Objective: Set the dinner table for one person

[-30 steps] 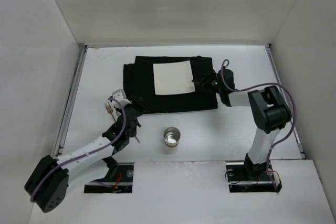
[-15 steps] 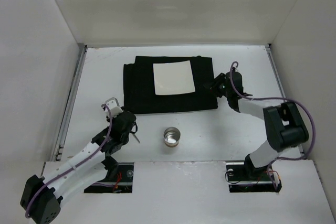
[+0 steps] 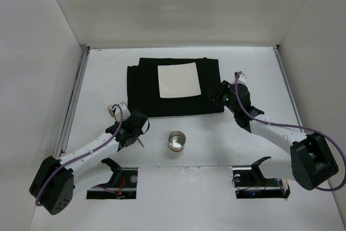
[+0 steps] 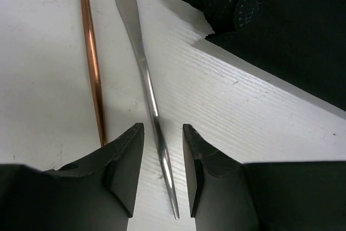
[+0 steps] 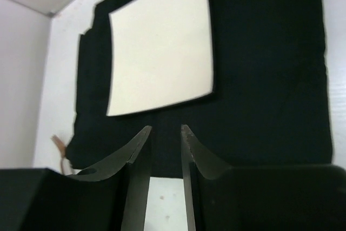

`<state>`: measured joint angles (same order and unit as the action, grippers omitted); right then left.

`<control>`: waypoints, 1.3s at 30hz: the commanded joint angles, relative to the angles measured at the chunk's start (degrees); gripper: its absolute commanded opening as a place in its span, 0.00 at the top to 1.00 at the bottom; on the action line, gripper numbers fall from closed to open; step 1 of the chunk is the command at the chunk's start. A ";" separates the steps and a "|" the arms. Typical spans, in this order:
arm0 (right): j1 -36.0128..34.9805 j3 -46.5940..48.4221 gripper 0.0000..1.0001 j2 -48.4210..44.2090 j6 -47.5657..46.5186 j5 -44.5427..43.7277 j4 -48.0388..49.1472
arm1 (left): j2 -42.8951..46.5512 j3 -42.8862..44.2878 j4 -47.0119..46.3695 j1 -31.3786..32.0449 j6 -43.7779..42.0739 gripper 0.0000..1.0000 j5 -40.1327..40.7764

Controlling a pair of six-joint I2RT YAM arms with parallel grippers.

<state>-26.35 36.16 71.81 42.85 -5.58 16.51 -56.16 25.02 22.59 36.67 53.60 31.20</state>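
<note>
**A:** The right gripper [image 5: 166, 131] has just backed off the white square [image 3: 178, 79]. A second ago it was at the square's edge. Now it hangs by the right border of the mat [image 3: 143, 93], jaws drawn in narrow with nothing between them.

**B:** So the square is left lying on the mat. And the left?

**A:** The left gripper [image 4: 162, 133] has shifted over the cutlery. Its jaws have closed to a narrow gap on either side of the silver handle [image 4: 145, 74], not pinching it yet as far as I can see. A copper piece [image 4: 93, 63] lies just beside it.

**B:** Both on the bare table [image 3: 254, 68]?

**A:** Yes, the big white table under everything, walled on three sides. The cup [image 3: 177, 141] stands in front of the mat.

**B:** Then I'd say the square is done, and the silver piece goes next.
</note>
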 commanded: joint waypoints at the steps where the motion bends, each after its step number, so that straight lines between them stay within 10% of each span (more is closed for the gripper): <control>1: -0.06 -1.09 0.66 -0.18 -1.37 -0.93 1.15 | -1.31 2.58 1.67 0.29 1.33 0.68 -1.40; 26: 4.07 -3.91 0.60 -3.87 0.65 2.94 2.38 | -3.36 2.05 0.69 -2.87 -2.80 0.99 -2.20; 33: 4.77 -4.08 0.60 -2.47 1.71 4.09 3.44 | 3.87 12.41 7.03 -0.07 -6.49 0.99 1.75; 39: 6.70 -5.84 0.57 -2.11 3.02 1.46 4.75 | -10.07 26.11 -8.75 2.92 -17.81 0.98 -1.04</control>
<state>-21.08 31.46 69.14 44.58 -2.70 18.04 -60.64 45.04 23.83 38.09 43.99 31.70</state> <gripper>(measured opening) 0.420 0.069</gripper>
